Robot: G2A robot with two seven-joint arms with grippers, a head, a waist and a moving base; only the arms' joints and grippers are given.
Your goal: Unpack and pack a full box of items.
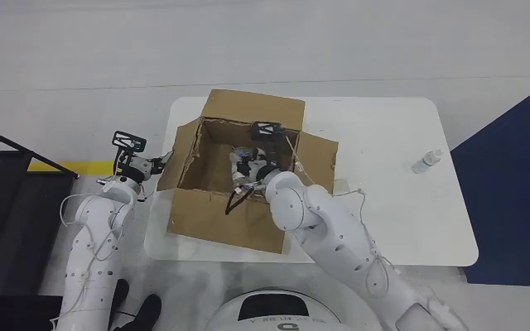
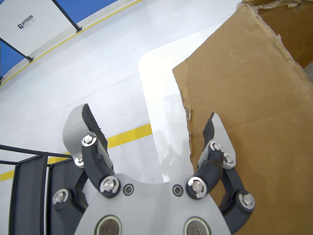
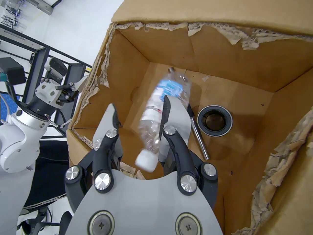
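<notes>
1. Two arms are working at a box point(image 1: 224, 217) that is sitting open on the white table point(image 1: 397, 207) in the top view. The right gripper point(image 1: 251, 168) is hanging inside the box, by a water bottle point(image 1: 241, 155). The left gripper point(image 1: 159, 162) is hovering off the table's left edge, just beside the box's left flap point(image 1: 184, 153). Another bottle point(image 1: 427, 160) is sitting well apart from the box, on the table's right side.
2. In the left wrist view, the left gripper point(image 2: 148, 110) is gaping wide and gripping nothing. The flap's point(image 2: 244, 123) torn edge is lying just beside one finger point(image 2: 207, 128); whether they are touching I cannot tell.
3. In the right wrist view, the right gripper point(image 3: 139, 102) is spreading wide over the box's inside. The water bottle point(image 3: 171, 89) is tilting between the fingers, cap toward the wrist. It is leaning on one finger point(image 3: 178, 116) and sitting apart from the other, so it is not clamped. A black ring point(image 3: 214, 121) and a metal rod point(image 3: 199, 138) are lying just beside each other on the box floor.
</notes>
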